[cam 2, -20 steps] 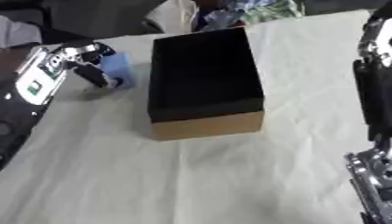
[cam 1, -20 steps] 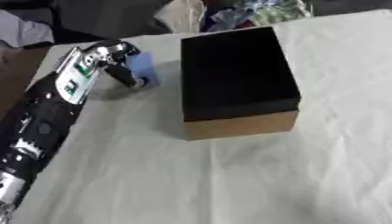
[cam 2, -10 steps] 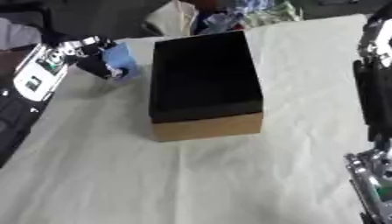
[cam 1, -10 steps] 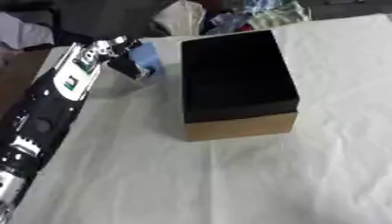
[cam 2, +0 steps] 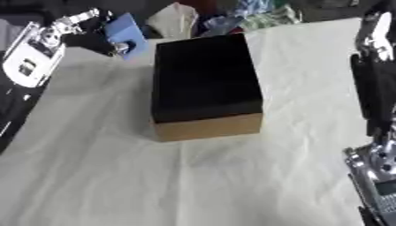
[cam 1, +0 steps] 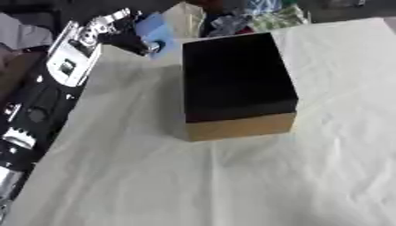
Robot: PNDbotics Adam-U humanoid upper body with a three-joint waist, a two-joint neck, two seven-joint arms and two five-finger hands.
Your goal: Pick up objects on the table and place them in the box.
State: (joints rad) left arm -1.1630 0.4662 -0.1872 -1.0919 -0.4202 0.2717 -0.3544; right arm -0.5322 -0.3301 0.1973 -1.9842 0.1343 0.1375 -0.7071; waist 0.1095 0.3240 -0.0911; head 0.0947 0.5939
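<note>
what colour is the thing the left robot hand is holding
Light blue, held in the left robot hand beside the box; the right eye view shows it best.

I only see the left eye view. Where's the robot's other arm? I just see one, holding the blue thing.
Observer: The right arm runs down the right edge of the right eye view, across the box from the blue thing.
Operator: Is it touching the box?
Observer: No, bare white cloth lies between them.
Operator: Is it carrying anything?
Observer: I see nothing on it, though its end is hard to make out.
</note>
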